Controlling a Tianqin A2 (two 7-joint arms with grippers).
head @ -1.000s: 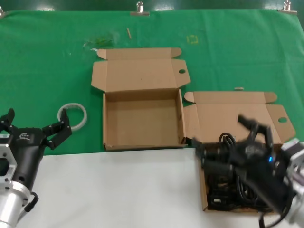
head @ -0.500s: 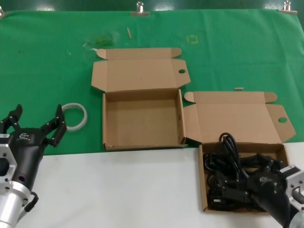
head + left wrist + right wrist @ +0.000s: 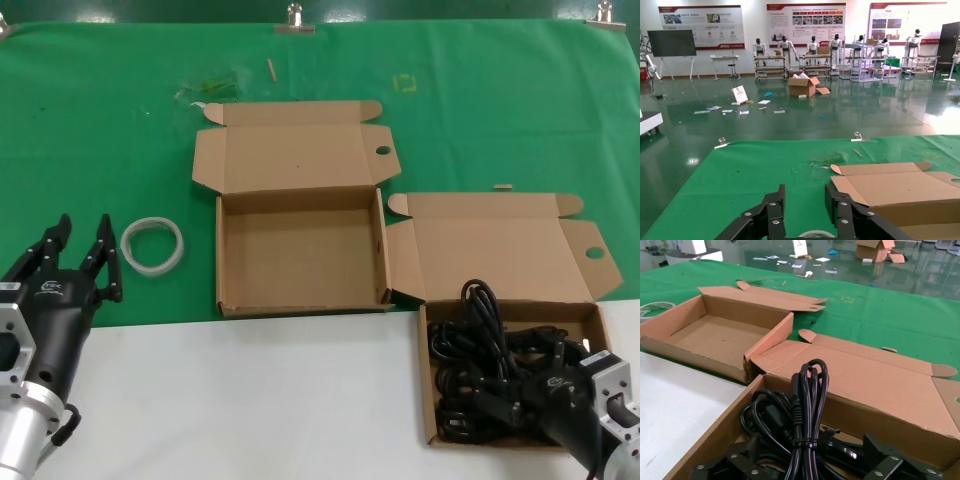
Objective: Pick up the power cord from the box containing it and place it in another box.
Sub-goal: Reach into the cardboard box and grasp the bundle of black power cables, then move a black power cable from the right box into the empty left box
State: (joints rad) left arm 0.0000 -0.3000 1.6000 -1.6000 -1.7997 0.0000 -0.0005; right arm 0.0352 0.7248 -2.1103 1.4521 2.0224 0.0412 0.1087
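Observation:
The power cord (image 3: pixel 478 345) is a black bundled loop lying in the right-hand cardboard box (image 3: pixel 428 400), whose lid has broad angled wings and a round hole in one wing. My right gripper (image 3: pixel 520 392) is down inside this box, open, with a finger on each side of the cord bundle (image 3: pixel 807 405). In the right wrist view the gripper (image 3: pixel 812 462) straddles the tied part of the bundle. The other box (image 3: pixel 300 300), with narrow lid wings, stands open and empty to the left; it also shows in the right wrist view (image 3: pixel 715 335). My left gripper (image 3: pixel 80 255) is partly closed and still closing at the left.
A white tape ring (image 3: pixel 152 243) lies on the green cloth just ahead of my left gripper (image 3: pixel 806 205). The empty box's lid (image 3: pixel 900 185) lies flat behind it. A white table surface (image 3: pixel 250 400) runs along the front between my arms.
My right gripper has come down from above the cord into the right-hand box and now straddles the bundle. My left gripper's fingers have drawn closer together.

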